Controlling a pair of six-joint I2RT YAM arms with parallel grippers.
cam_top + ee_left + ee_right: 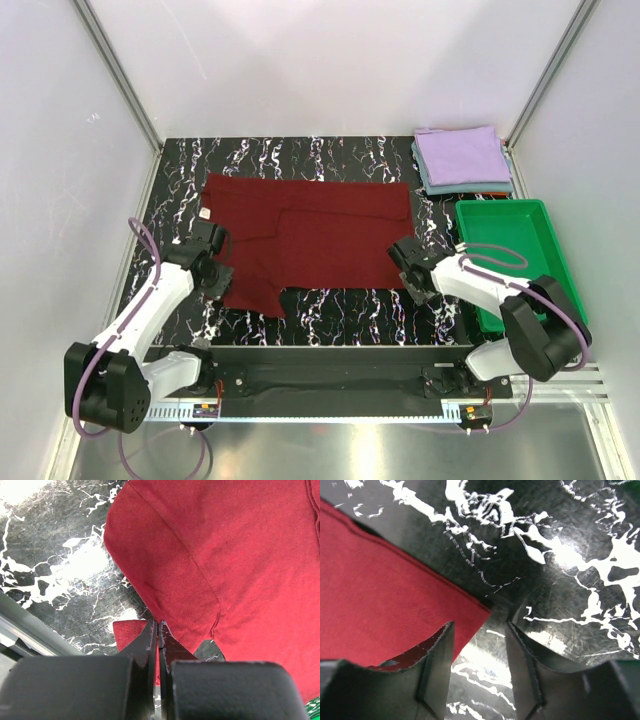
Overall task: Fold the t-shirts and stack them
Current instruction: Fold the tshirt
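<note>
The dark maroon t-shirt (320, 235) lies spread on the black marbled table (340, 305), with its small white neck label (205, 212) at the left. My left gripper (216, 268) is at the shirt's near left edge, shut on a fold of maroon cloth (131, 632) that sticks out beside the closed jaws (158, 625). My right gripper (408, 270) is open at the shirt's near right corner (479, 611), which lies just between the fingertips (480, 626). A folded lavender t-shirt (462, 153) lies on a folded grey-blue one (432, 182) at the far right.
A green plastic tray (545, 235) stands at the right edge, next to my right arm. White walls and metal frame posts close the table in at the back and sides.
</note>
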